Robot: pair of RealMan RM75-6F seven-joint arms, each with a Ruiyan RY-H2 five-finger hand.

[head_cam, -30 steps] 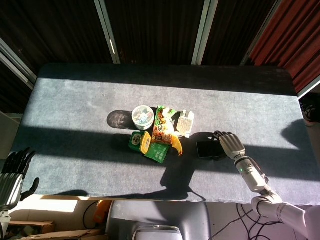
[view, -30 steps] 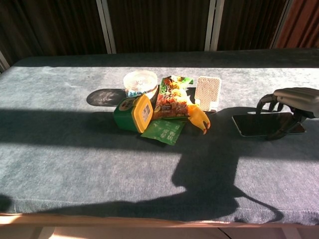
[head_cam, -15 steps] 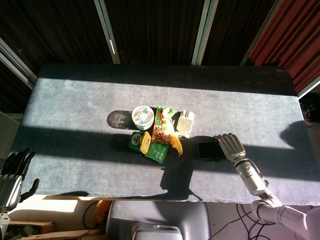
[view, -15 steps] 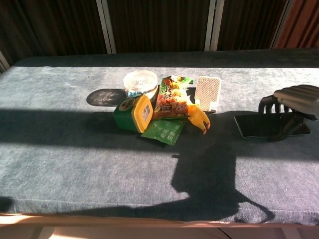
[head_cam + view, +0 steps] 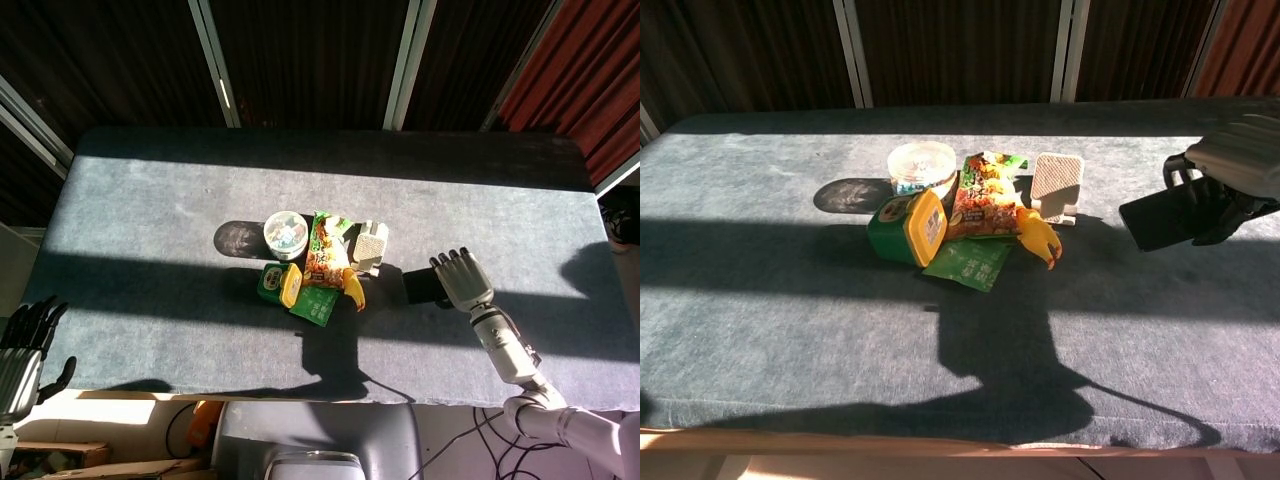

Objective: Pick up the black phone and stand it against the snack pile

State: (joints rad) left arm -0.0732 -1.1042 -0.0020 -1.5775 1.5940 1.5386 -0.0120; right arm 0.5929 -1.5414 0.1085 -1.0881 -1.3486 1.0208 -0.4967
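The flat black rectangular phone [image 5: 1162,217] is off the table and is held in the air by the right hand [image 5: 1230,170], to the right of the snack pile and well apart from it. In the chest view its long axis runs about left to right and is tilted, with the left end lower and the right end hidden inside the hand. Its dark screen faces the camera. In the head view the phone [image 5: 424,284] shows only as a dark shape just left of the right hand [image 5: 462,283].

The fingers [image 5: 1181,172] of this hand curl down over the top edge of the phone and grip it.

The snack pile lies near the middle of the grey felt-covered table [image 5: 770,290]: a round clear plastic cup [image 5: 921,164], a green box with a yellow lid [image 5: 908,227], an orange printed snack bag [image 5: 983,207], a flat green packet [image 5: 971,262] and a beige mesh-front phone stand.

The left hand [image 5: 22,352] hangs beside the near left corner of the table, its fingers straight, apart and holding nothing.
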